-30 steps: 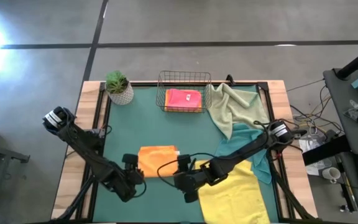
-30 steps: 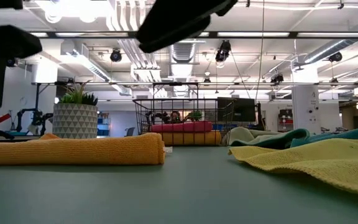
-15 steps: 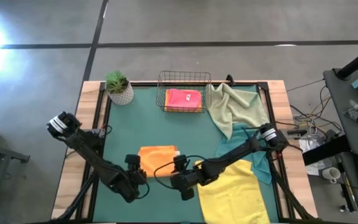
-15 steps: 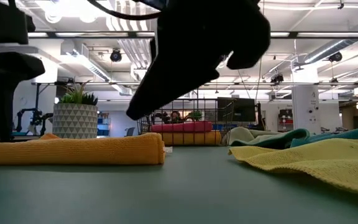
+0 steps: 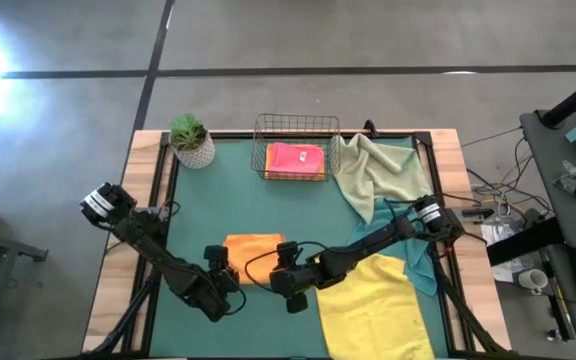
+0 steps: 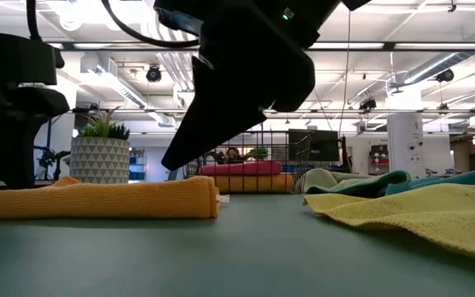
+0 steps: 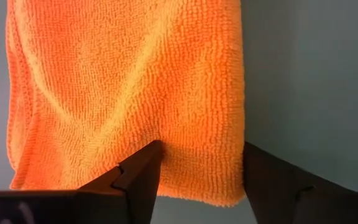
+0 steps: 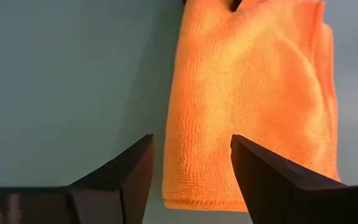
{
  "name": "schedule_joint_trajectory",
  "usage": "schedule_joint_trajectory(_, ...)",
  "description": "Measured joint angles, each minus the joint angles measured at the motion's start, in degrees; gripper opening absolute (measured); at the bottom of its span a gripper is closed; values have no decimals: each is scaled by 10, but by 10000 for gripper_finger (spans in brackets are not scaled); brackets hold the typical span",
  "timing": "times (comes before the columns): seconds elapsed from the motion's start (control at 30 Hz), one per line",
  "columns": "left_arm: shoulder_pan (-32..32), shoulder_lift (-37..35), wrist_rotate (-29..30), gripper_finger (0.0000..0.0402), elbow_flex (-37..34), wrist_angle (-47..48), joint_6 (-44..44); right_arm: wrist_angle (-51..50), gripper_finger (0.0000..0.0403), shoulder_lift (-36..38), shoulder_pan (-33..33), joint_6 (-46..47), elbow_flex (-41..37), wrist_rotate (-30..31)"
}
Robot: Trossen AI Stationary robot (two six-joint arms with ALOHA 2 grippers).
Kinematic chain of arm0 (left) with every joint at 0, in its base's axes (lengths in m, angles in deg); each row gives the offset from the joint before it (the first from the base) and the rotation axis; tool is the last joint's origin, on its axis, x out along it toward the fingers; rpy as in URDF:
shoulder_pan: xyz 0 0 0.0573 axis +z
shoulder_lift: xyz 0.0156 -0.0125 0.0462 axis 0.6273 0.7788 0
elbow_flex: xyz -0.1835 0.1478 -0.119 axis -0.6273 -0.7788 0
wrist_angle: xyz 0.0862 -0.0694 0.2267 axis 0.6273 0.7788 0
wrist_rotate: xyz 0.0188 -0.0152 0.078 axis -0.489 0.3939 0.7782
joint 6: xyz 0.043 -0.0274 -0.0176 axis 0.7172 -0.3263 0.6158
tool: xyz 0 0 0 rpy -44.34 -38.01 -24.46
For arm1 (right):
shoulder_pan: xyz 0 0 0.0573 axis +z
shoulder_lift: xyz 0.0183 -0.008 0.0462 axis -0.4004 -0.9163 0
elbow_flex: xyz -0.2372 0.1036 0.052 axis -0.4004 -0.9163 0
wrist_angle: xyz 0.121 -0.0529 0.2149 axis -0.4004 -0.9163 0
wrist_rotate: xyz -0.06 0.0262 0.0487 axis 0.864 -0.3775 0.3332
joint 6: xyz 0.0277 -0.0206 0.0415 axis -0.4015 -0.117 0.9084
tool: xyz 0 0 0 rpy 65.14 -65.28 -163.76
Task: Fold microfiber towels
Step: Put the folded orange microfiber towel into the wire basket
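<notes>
Two grippers, left gripper (image 5: 224, 279) and right gripper (image 5: 281, 279), both spread open, bracket one folded orange towel (image 5: 253, 250) — to the right and behind lie one yellow towel (image 5: 370, 310), one teal towel (image 5: 408, 235), one sage towel (image 5: 378, 172), and a pink towel (image 5: 295, 158) in the wire basket (image 5: 297, 124).

Around my table (image 5: 238, 195)
A potted plant (image 5: 190, 139) stood at the far left corner; a wire basket (image 5: 296, 127) sat just beside it.
</notes>
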Motion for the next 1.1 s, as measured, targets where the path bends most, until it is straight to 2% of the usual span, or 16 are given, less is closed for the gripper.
schedule_joint_trajectory(0.13, 3, 1, 0, 153, 0, -1, 0, 0, 203, -6, -3, 1, 0, -4)
schedule_joint_trajectory(0.33, 6, 2, 11, 67, -3, 12, 2, 3, 203, -23, -4, 6, 0, -33)
schedule_joint_trajectory(0.47, 5, 3, 11, 20, -4, 11, 2, -2, 203, -34, -4, 11, 0, -14)
schedule_joint_trajectory(0.53, 5, 3, 11, 7, -4, 11, 2, -2, 203, -35, -7, 20, 0, -2)
schedule_joint_trajectory(0.63, 5, 2, 11, 8, -4, 10, 2, -1, 198, -35, -13, 23, 0, 1)
schedule_joint_trajectory(0.73, 5, 2, 10, 14, -3, 9, 3, -5, 170, -35, -18, 27, 0, 1)
schedule_joint_trajectory(0.87, 6, 2, 8, 12, -3, 7, 3, -7, 111, -35, -19, 30, 0, -1)
schedule_joint_trajectory(1.1, 16, 2, 1, 8, 0, 6, 4, -8, 19, -35, -19, 59, 0, -47)
